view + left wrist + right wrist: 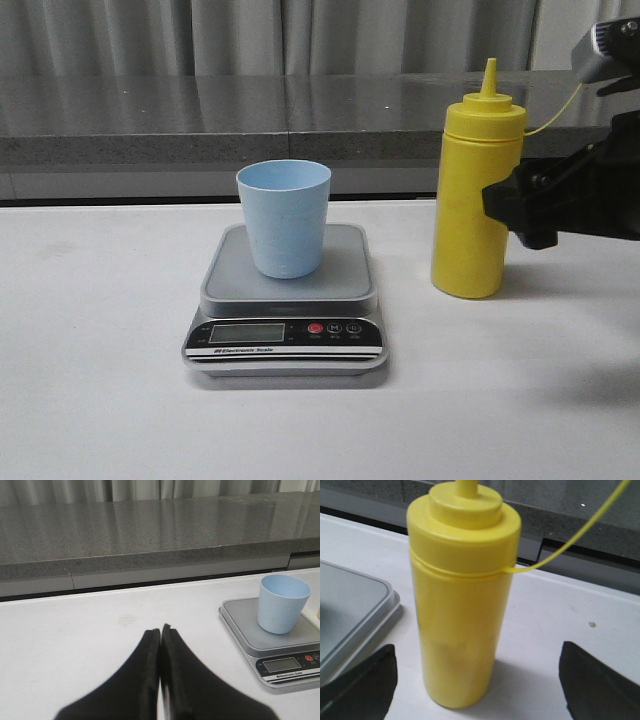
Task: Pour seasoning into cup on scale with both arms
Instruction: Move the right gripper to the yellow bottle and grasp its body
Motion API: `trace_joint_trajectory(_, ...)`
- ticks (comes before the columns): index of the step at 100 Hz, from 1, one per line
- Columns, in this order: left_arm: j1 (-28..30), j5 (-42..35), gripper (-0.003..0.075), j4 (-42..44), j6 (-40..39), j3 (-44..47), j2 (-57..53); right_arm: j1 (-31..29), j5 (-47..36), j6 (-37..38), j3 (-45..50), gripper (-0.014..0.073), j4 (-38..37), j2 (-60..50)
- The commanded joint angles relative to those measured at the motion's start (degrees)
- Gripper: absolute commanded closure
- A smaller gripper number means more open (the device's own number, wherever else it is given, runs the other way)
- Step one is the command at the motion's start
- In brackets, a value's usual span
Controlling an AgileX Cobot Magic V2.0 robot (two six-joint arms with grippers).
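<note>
The tall yellow seasoning bottle (476, 190) stands upright on the white table, right of the scale (287, 300). Its thin yellow tether (560, 112) arcs to the right; its far end is out of view. The light blue cup (284, 218) stands upright on the scale's grey platform. My right gripper (522, 212) is open beside the bottle's right side, not touching it. In the right wrist view the bottle (462, 595) stands ahead of the gripper (479, 680), whose fingers (365, 685) are spread wide. My left gripper (160, 630) is shut and empty, left of the scale (272, 640) and cup (282, 603).
A grey stone ledge (200, 120) runs along the back of the table, with curtains behind it. The white table (90, 380) extends to the left and in front of the scale.
</note>
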Motion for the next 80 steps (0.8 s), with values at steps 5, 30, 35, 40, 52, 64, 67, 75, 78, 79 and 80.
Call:
trace_joint_trajectory(5,-0.01,-4.29,0.0740,-0.96,-0.04,-1.48,0.73,0.19,-12.89,2.05,-1.35,-0.0052,-4.66,3.37)
trace_joint_trajectory(30,-0.01,-4.29,0.0740,-0.96,-0.04,-1.48,0.73,0.19,-19.11,2.24,-2.44,-0.0052,-3.99,8.61)
trace_joint_trajectory(35,-0.01,-4.29,0.0740,-0.96,-0.04,-1.48,0.73,0.19,-19.11,2.24,-3.18,-0.0052,-3.92,8.89)
trace_joint_trajectory(40,-0.01,-4.29,0.0740,-0.96,-0.04,-1.48,0.73,0.19,-18.50,2.24,-3.95,-0.0052,-3.76,8.94)
trace_joint_trajectory(52,-0.01,-4.29,0.0740,-0.96,-0.04,-1.48,0.73,0.19,-16.30,2.24,-5.96,-0.0052,-2.85,8.94)
trace_joint_trajectory(64,-0.01,-4.29,0.0740,-0.96,-0.04,-1.48,0.73,0.19,-14.99,2.24,-7.70,-0.0052,-2.85,8.94)
trace_joint_trajectory(67,-0.01,-4.29,0.0740,-0.96,-0.04,-1.48,0.73,0.19,-14.47,2.24,-8.12,-0.0052,-2.85,8.94)
trace_joint_trajectory(75,-0.01,-4.29,0.0740,-0.96,-0.04,-1.48,0.73,0.19,-12.65,2.24,-9.54,-0.0052,-2.85,9.07)
trace_joint_trajectory(78,-0.01,-4.29,0.0740,-0.96,-0.04,-1.48,0.73,0.19,-12.50,2.24,-9.96,-0.0052,-2.85,9.22)
trace_joint_trajectory(79,-0.01,-4.29,0.0740,-0.96,-0.04,-1.48,0.73,0.19,-12.50,2.24,-10.13,-0.0052,-2.85,9.27)
trace_joint_trajectory(80,-0.01,-4.29,0.0740,-0.96,-0.04,-1.48,0.73,0.19,-12.43,2.24,-10.21,-0.0052,-2.85,9.37)
